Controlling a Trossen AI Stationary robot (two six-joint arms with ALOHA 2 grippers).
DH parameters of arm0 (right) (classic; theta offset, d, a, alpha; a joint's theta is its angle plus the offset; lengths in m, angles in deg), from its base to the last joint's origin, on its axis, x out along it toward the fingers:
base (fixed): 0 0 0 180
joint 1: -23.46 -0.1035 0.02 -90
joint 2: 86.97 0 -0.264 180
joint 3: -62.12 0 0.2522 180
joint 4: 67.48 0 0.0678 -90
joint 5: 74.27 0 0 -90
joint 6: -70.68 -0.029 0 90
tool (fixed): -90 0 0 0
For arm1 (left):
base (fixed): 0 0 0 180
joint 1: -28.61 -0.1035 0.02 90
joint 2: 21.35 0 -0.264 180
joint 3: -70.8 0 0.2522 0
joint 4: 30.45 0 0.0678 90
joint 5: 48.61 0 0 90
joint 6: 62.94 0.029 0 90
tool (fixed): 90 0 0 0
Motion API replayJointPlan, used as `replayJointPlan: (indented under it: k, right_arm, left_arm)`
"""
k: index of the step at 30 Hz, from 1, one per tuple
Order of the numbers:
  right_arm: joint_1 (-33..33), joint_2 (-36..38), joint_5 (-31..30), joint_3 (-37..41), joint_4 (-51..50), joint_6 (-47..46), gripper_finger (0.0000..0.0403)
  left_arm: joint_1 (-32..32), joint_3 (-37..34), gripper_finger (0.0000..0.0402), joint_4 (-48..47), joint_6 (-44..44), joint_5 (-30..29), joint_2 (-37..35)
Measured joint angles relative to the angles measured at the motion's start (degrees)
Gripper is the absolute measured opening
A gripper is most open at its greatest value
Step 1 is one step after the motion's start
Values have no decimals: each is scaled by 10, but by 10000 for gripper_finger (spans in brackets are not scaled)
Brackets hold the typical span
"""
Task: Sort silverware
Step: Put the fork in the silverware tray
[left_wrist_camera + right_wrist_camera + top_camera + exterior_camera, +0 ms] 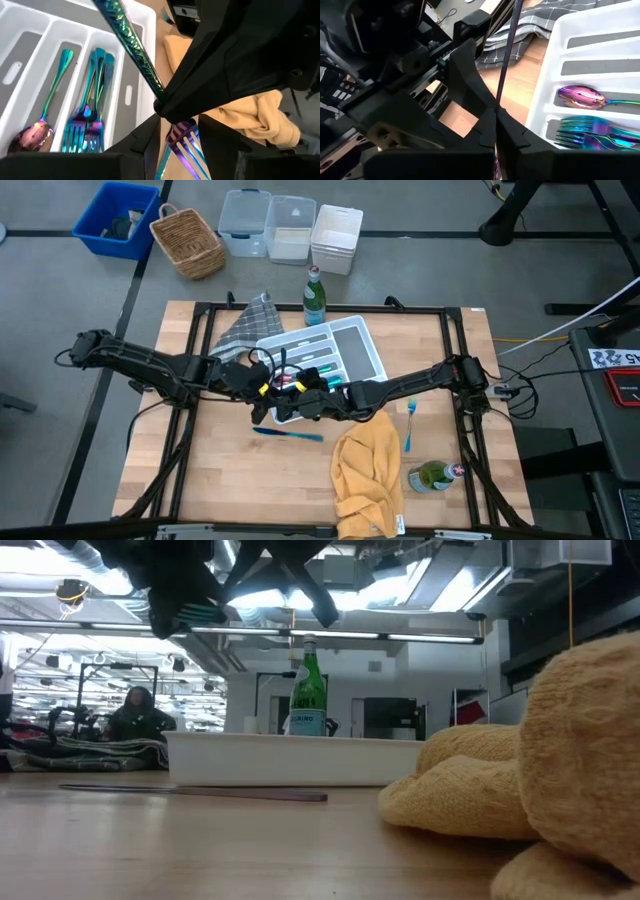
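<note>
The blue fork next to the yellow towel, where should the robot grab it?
Probably the blue fork's thin handle, from straight above, gripper closing across its width. It lies flat on the table, clear beside the yellow towel.

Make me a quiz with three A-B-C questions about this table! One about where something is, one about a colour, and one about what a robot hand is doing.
1. Where does the standing green bottle stand?
A. beyond the tray's far side
B. on the towel
C. inside the tray

2. What colour is the towel?
A. red
B. yellow
C. white

3. What is the right hand doing?
A. open over the towel
B. gripping a bottle
C. shut on a fork

Answers:
1 A: the green bottle stands behind the tray.
2 B: the towel is yellow.
3 C: the right hand pinches a fork at the tray's near edge, with the left hand beside it.
</note>
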Motion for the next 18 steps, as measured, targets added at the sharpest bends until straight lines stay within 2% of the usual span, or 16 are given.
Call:
replayJointPlan:
  k: [6,15,18]
  right_arm:
    - [0,0,2,0,38,35,3]
    - [-1,0,11,0,47,63,3]
    - [-1,0,12,0,47,80,3]
  left_arm:
    - [10,0,110,0,45,3,0]
    - [19,0,13,-5,60,3,0]
    - [19,0,6,-6,58,3,0]
